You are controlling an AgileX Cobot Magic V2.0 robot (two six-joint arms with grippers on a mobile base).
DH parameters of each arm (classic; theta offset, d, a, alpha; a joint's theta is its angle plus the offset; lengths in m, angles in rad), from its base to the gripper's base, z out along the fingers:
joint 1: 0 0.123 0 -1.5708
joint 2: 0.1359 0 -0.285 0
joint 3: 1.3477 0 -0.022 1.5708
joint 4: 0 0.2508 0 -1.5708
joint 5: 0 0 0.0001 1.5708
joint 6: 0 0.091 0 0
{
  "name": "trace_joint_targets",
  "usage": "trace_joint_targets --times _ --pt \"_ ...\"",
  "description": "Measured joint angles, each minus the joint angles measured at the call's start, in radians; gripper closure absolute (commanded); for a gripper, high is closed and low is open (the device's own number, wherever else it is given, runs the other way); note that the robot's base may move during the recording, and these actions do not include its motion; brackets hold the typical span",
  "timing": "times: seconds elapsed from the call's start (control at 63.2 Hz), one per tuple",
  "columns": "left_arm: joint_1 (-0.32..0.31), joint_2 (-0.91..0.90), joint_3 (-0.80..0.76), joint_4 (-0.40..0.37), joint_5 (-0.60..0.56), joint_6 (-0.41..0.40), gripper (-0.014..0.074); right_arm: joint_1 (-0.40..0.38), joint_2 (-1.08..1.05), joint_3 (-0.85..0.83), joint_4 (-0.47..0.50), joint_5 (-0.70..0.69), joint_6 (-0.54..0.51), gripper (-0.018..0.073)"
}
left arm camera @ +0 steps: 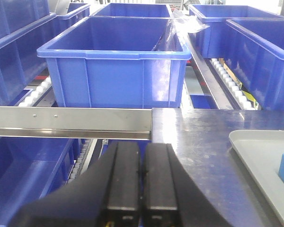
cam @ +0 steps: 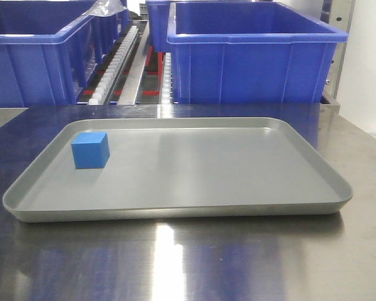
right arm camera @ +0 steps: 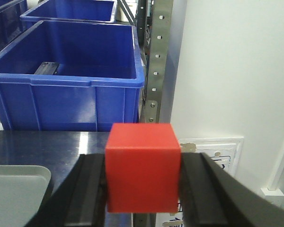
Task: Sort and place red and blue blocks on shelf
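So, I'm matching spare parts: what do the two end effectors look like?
The left end effector is matte black: two flat, rectangular fingers flaring into sloped shoulders. The right end effector looks the same, black with lengthwise grooves. No cables or markings show.

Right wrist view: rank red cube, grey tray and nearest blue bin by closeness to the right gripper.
1. Bright red matte cube, between the right gripper's jaws.
2. Shallow grey tray, lower left.
3. Large blue plastic bin, beyond, upper left.
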Motion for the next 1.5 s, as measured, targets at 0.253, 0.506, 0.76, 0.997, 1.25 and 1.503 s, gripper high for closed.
trace_joint_targets --times 0.253,0.506,0.76,0.997,1.25,1.503 --pt "0.0 0.0 0.0 0.0 0.0 0.0 0.0473 0.0 0.0 0.0 -0.008 0.002 0.002 0.0503" --pt "0.0 0.0 0.0 0.0 0.0 0.0 0.0473 0.0 0.0 0.0 -0.008 0.004 0.002 0.0503" --pt "0.0 0.0 0.0 0.0 0.0 0.0 0.0473 0.0 0.0 0.0 -0.008 0.006 0.002 0.0503" --pt "0.0 0.0 0.0 0.0 0.0 0.0 0.0473 0.0 0.0 0.0 -0.008 0.006 0.002 0.0503" --pt "0.0 0.002 -0.048 -0.082 0.112 0.0 0.0473 0.0 0.0 0.0 -0.01 0.008 0.002 0.0503" --pt "0.0 0.112 -0.271 -0.248 0.43 0.0 0.0473 0.0 0.0 0.0 -0.01 0.008 0.002 0.0503"
